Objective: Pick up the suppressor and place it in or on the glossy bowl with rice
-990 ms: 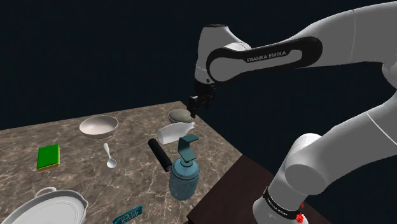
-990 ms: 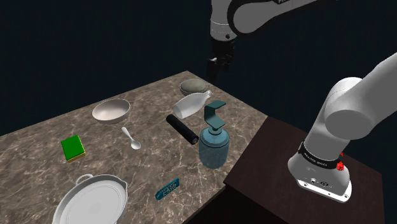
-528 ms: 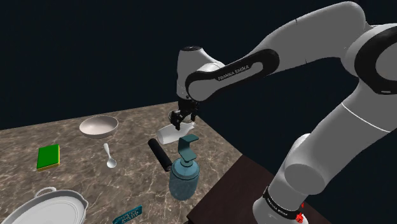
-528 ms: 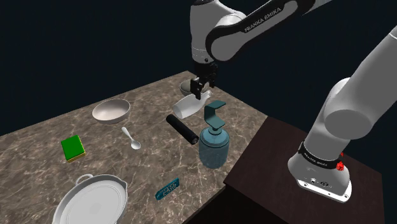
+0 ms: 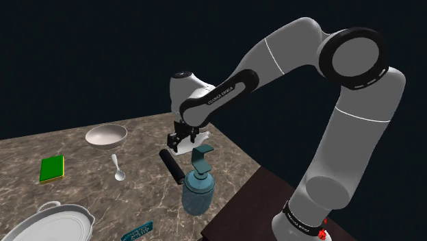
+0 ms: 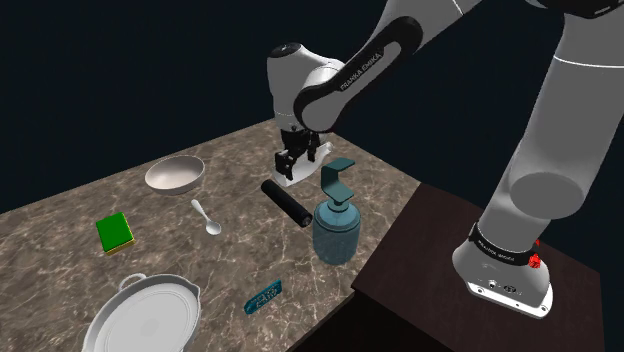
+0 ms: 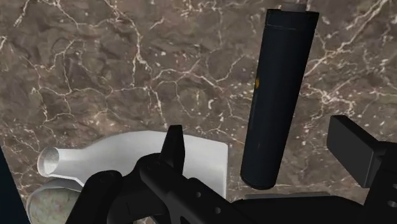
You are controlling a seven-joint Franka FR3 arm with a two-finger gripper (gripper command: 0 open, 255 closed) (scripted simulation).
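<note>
A white robot arm bends down over a brown marble table [image 5: 82, 188]. Its black claw [image 5: 176, 142] hangs low, a little left of the shoulder view's centre.

The wrist view gives us the close detail. The two fingers [image 7: 173, 143] are spread wide and touch nothing. A black tube [image 7: 277, 95] lies flat on the marble in the gap ahead of them. It runs almost straight away from the claw, with a narrower nub at its far end. Next to the tube but apart from it, a white bottle [image 7: 127, 158] lies on its side. A grey bowl with rice sits by the bottle's neck.

The two outer views add the wider table. In both, the tube sits near the middle of the frame, its long axis slanting from upper left to lower right. The claw hangs over its upper end.

A pale bowl [image 5: 106, 136] rests at the upper left, well apart from the tube. A white spoon [image 5: 118, 168] lies between them. A blue-green soap pump jar [image 5: 198, 186] stands upright just beside the tube's lower end.

At the left we see a green block [image 5: 52, 168], and at the lower left a white pan [image 5: 51, 222]. A small teal tag [image 5: 137, 231] lies by the table's front edge. The dark stand [image 5: 250, 198] sits at the lower right.
</note>
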